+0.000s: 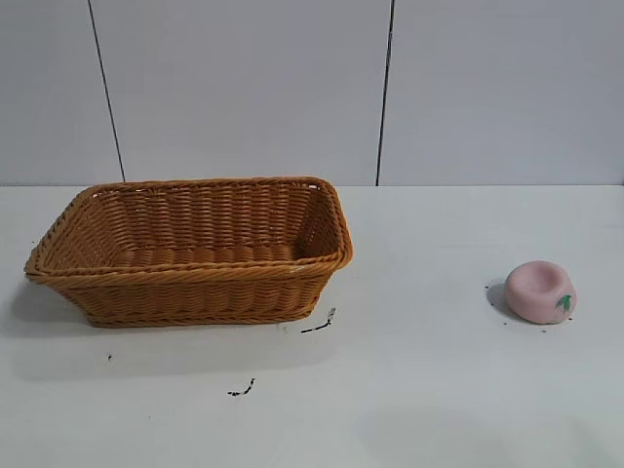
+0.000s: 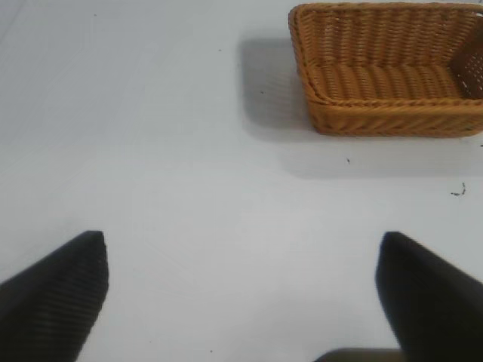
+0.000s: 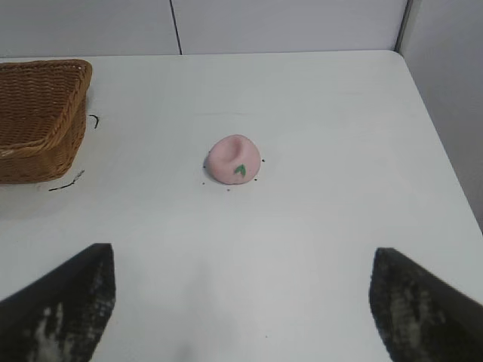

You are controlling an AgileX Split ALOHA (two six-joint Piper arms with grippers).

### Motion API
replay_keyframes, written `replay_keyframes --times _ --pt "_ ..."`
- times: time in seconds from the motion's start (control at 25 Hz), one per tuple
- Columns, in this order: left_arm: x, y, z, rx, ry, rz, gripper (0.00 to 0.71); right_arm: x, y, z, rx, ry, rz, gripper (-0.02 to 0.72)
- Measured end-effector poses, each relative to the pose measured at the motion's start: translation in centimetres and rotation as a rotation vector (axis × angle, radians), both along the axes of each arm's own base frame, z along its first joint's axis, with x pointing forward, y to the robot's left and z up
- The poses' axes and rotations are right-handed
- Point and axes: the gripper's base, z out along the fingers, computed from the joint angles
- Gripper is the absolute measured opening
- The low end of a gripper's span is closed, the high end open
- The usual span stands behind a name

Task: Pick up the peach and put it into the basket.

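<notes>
Small pale-pink rounded peach (image 1: pixel 540 292) is sitting at exterior frame right, well apart from orange-brown woven wicker basket (image 1: pixel 195 251) at left. Left gripper (image 2: pixel 241 302) and right gripper (image 3: pixel 241 302) are both holding their fingers spread above the white tabletop (image 1: pixel 439 390).

Both grippers hang above the table with fingers spread wide: the left gripper (image 2: pixel 241 294) and the right gripper (image 3: pixel 241 302) (neither arm shows from outside).

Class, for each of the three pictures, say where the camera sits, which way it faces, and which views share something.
Exterior: outside the rig, facing basket and peach on the table; no arm shows.
Left wrist: above the open left hand, facing the basket.
Right wrist: above the open right hand, facing the peach and basket corner.
All three share the basket.
</notes>
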Motion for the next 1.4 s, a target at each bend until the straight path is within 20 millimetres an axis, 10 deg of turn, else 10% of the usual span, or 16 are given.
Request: replay_keyframes --times 0.64,1.04,1.4 --pt "0.0 0.0 0.0 0.0 0.0 0.0 0.693 0.9 -0.2 2.7 -0.022 -0.031 -0.007 0.634" --pt "0.0 0.0 0.0 0.0 0.0 0.0 0.693 14.9 0.1 6.8 0.034 0.424 0.016 0.634" --pt "0.0 0.0 0.0 0.0 0.0 0.0 0.693 29.5 0.1 3.6 0.06 0.727 0.025 0.634"
